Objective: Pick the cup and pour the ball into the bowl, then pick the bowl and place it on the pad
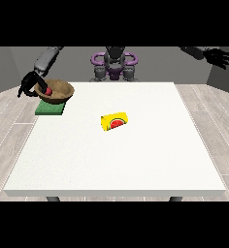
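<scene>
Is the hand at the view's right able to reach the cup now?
Probably yes. The hand at the view's right is raised off to the side, holding nothing, and the cup lies on its side mid-table with nothing beside it.

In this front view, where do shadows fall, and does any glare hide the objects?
Front view: no glare on the white table; light is even; the bowl, holding the red ball, darkens the green pad beneath; the tipped yellow cup casts only a faint shadow.

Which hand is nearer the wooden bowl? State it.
Right. The hand at the view's left is at the wooden bowl's rim; the hand at the view's right is raised far across the table.
</scene>
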Controlling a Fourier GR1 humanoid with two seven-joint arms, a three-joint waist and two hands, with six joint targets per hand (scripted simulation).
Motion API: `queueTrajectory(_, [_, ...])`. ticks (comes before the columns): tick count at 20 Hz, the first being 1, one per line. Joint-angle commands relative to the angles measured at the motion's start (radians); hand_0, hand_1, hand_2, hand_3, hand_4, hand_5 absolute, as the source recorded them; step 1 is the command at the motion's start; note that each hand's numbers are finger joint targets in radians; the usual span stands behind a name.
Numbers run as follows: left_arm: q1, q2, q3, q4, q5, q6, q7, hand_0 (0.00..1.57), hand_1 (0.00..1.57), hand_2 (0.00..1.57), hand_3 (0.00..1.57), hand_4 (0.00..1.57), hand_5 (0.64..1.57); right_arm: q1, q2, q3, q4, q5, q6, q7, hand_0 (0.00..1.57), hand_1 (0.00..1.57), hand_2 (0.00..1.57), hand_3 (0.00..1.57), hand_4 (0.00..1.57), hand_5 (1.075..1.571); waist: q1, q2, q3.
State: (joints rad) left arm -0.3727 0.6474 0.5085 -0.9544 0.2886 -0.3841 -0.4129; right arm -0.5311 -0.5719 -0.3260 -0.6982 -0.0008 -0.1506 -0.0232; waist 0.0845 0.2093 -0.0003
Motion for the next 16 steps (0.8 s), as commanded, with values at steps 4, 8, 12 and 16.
queueTrajectory(4, [-0.011,0.058,0.029,0.016,0.037,-0.064,-0.012,0.0,0.0,0.0,0.0,1.19,1.558,-0.017,-0.069,-0.07,0.092,-0.004,-0.078,-0.006,1.22,1.22,1.41,1.3,0.0,1.553,0.019,0.059,0.0007])
queueTrajectory(8, [0.008,0.044,0.021,0.01,0.02,-0.03,-0.019,0.0,0.0,0.0,0.0,1.17,1.549,-0.022,-0.068,-0.062,0.131,-0.024,0.019,-0.028,0.42,0.42,0.56,0.92,0.0,1.518,0.005,0.039,0.0007])
queueTrajectory(12, [-0.007,-0.018,-0.033,-0.074,0.005,0.036,0.045,0.0,0.0,0.0,0.0,1.18,1.55,-0.101,-0.07,-0.057,0.165,-0.022,0.015,0.017,0.0,0.0,0.18,0.12,0.0,1.392,0.031,0.02,0.0012])
queueTrajectory(16, [-0.042,-0.141,-0.152,-0.205,-0.016,0.108,0.196,0.0,0.0,0.0,0.0,0.9,1.559,-0.103,-0.083,-0.016,0.188,0.016,0.032,0.08,0.0,0.0,0.0,0.0,0.0,1.359,0.013,-0.117,0.003])
